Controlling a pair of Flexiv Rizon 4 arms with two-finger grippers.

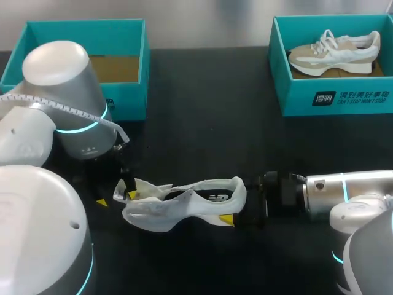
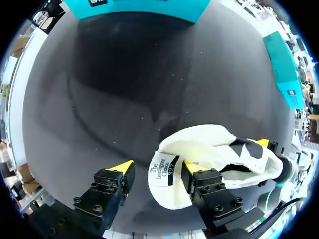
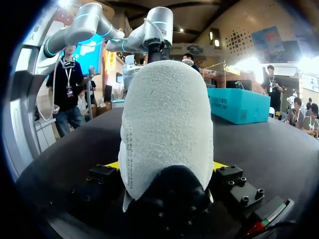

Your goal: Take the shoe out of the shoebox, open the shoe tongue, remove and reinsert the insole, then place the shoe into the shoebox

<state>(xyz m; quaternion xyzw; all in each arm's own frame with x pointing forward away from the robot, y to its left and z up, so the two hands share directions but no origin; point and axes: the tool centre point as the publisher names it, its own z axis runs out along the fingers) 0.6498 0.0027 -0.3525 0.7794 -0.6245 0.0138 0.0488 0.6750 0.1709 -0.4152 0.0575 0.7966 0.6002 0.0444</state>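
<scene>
Shoe (image 1: pixel 184 206) on table (image 1: pixel 202 123), long axis left-right | heel (image 3: pixel 167 124) clamped in right gripper (image 3: pixel 166 164) | left gripper (image 2: pixel 155 167) part open at opposite end, one finger (image 2: pixel 199 181) against tongue (image 2: pixel 164 169), other clear | tongue nearest left arm, likely its pull.

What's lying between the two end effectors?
A white shoe: heel held by the right end effector, tongue at the left end effector. The head view shows it.
</scene>
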